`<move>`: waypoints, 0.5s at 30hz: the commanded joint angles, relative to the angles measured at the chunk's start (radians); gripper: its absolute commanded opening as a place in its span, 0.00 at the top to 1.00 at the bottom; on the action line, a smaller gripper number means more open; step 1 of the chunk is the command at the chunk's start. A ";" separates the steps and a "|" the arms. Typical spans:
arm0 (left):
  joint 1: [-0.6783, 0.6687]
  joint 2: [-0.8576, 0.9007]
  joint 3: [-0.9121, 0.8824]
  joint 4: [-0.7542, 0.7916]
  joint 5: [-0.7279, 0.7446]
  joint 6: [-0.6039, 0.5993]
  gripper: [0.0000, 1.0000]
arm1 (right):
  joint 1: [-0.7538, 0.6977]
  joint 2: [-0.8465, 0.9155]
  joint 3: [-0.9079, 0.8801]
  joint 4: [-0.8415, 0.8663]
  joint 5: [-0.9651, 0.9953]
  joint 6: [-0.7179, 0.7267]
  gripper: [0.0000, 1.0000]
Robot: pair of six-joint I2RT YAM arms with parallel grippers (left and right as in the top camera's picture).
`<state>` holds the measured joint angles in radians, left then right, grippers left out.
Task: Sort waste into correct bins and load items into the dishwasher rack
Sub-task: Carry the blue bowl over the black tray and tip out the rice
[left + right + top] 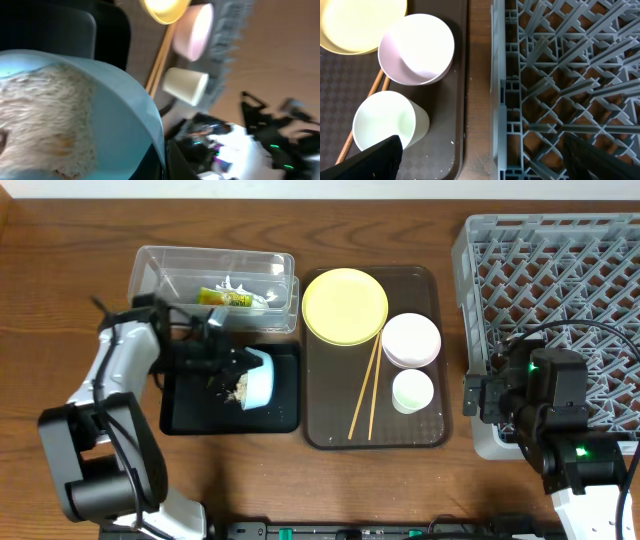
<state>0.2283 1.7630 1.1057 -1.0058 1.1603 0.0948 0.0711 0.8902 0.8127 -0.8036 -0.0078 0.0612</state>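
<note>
My left gripper (228, 367) is shut on the rim of the light-blue bowl (260, 378) and holds it tipped on its side over the black tray (285, 408). Beige food crumbs (238, 388) sit at the bowl's mouth and fill it in the left wrist view (45, 115). The green-and-orange wrapper (225, 297) lies in the clear tub (160, 265). The yellow plate (344, 305), pink-white bowl (411, 339), white cup (412, 390) and chopsticks (366, 395) lie on the brown tray. My right gripper (485, 160) is open and empty over the grey rack's (560, 270) left edge.
The brown serving tray (325, 425) sits between the black tray and the rack. The rack's lattice bottom (570, 75) holds nothing. In the right wrist view the cup (385, 122) lies close to my left finger.
</note>
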 commanded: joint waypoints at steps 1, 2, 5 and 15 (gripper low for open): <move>0.056 0.026 -0.039 -0.003 0.193 0.068 0.94 | 0.006 0.000 0.022 -0.001 -0.004 0.013 0.01; 0.068 0.030 -0.048 -0.003 0.202 0.060 0.94 | 0.006 0.000 0.022 -0.001 -0.004 0.013 0.01; 0.099 0.033 -0.064 -0.008 0.217 -0.019 0.94 | 0.006 0.000 0.022 -0.001 -0.004 0.013 0.01; 0.131 0.033 -0.064 -0.010 0.400 -0.206 0.94 | 0.006 0.000 0.022 -0.002 -0.005 0.013 0.01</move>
<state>0.3534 1.7885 1.0435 -1.0134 1.4822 -0.0128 0.0711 0.8902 0.8127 -0.8036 -0.0078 0.0612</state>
